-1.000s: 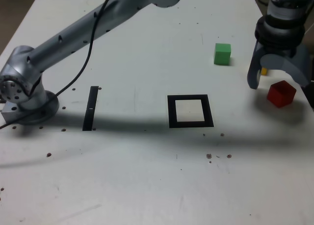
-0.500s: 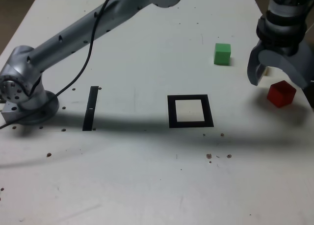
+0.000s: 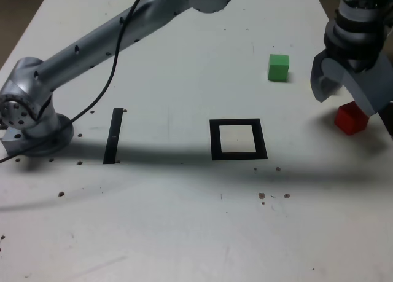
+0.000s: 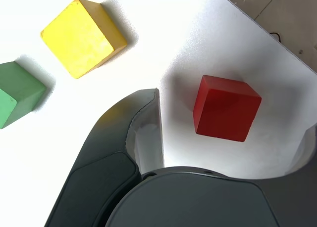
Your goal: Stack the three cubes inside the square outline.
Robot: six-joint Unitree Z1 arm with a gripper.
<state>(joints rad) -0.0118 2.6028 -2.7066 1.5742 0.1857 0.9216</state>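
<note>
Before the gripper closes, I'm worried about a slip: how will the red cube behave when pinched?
The red cube looks rigid with flat faces, so it should probably hold its shape and not roll. It sits skewed below the open gripper jaws, so it may twist square as they close. Its matte faces suggest fair grip.

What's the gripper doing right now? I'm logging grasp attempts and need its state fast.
Gripper: open, holding nothing; its jaws hover above the red cube without touching it.
</note>
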